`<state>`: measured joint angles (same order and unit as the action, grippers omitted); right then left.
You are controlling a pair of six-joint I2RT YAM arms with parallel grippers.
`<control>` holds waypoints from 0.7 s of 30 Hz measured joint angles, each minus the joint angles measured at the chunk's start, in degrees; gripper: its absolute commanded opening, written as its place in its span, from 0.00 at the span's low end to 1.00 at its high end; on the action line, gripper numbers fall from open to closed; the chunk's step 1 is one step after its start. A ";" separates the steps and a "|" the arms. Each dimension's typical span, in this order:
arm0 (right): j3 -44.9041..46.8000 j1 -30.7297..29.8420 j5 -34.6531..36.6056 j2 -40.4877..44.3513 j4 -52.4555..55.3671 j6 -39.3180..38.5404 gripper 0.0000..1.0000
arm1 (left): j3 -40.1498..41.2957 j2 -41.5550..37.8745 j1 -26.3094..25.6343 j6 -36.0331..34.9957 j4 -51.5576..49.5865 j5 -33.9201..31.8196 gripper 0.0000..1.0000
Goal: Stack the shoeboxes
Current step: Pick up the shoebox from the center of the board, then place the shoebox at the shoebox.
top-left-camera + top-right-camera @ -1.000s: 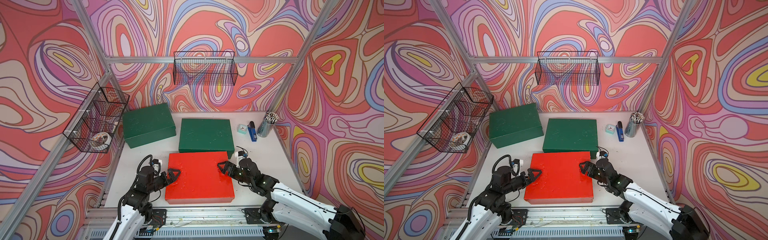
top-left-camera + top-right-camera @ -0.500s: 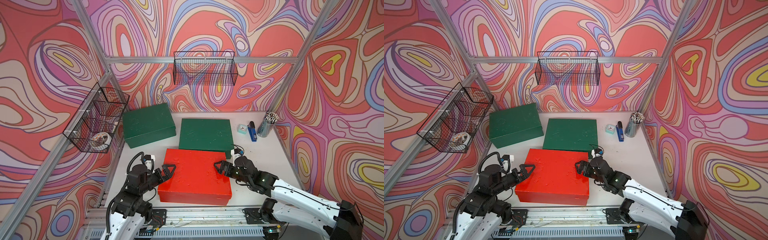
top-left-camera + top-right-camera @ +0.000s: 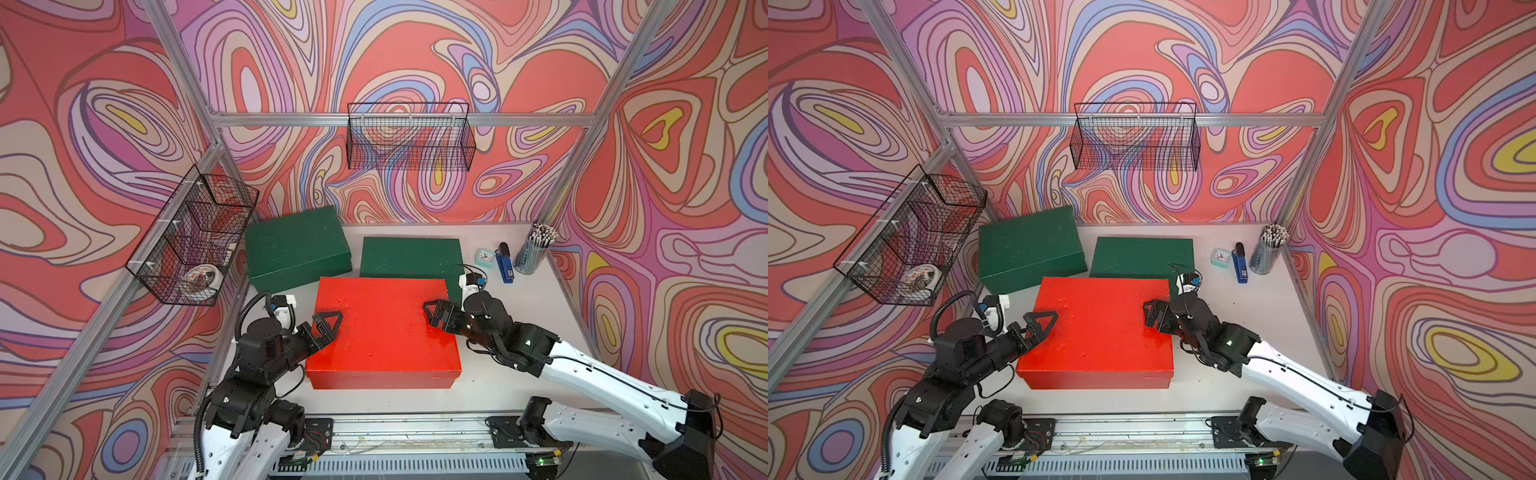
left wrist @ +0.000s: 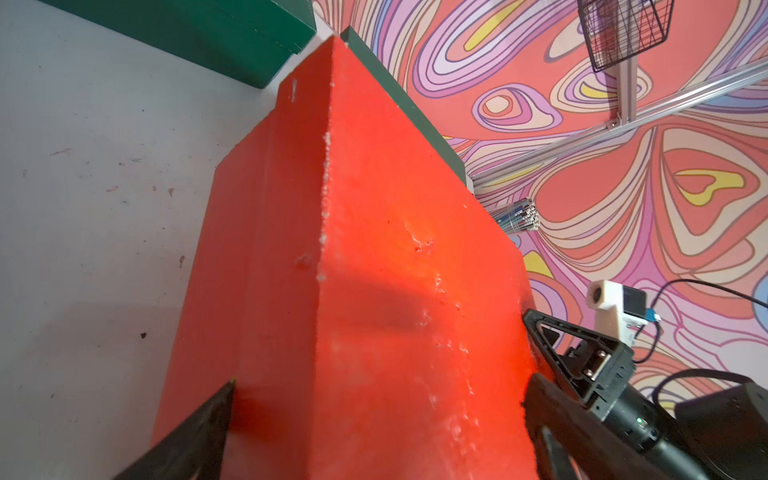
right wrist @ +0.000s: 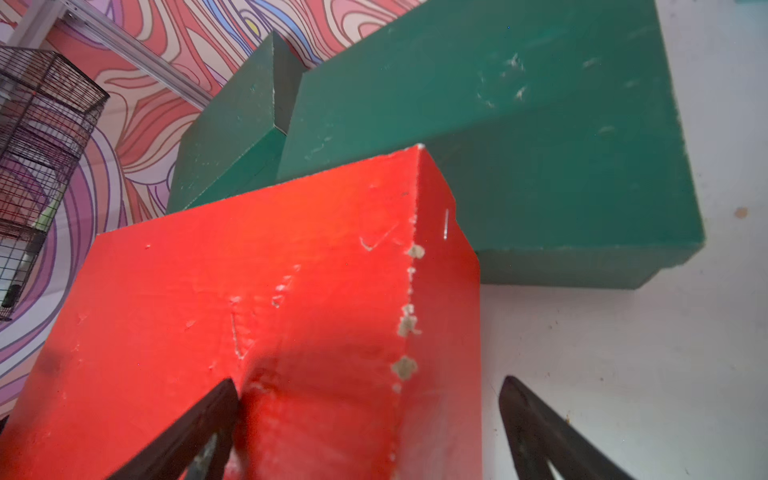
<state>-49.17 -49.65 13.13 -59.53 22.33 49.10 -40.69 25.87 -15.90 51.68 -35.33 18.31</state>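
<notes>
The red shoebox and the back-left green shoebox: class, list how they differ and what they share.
The red shoebox is bright red; the green shoebox dark green. The red shoebox lies square to the front rail; the green shoebox sits askew. The left gripper and right gripper, both open, flank the red shoebox's ends; neither touches the green shoebox. Both are scuffed, lidded boxes.

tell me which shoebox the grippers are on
The red shoebox: the left gripper and right gripper straddle its short ends, jaws open. The left green shoebox and right green shoebox lie behind it.
</notes>
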 measured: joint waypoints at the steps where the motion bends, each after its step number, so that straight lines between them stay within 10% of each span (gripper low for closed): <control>1: -1.51 0.00 0.57 -0.72 0.70 -0.55 0.98 | 0.00 1.01 0.02 0.07 0.46 -0.28 1.00; 12: -19.47 0.63 7.41 -8.00 5.62 -7.85 0.99 | -4.07 17.27 -5.40 0.57 4.46 -6.01 1.00; 21: -24.72 12.79 4.28 -10.25 -0.28 -9.18 0.98 | -17.38 34.86 -10.43 1.90 7.45 -9.22 1.00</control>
<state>-73.89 -36.86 17.41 -69.78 22.04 39.92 -58.06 60.73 -26.33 53.58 -27.88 9.08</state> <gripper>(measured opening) 0.986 0.998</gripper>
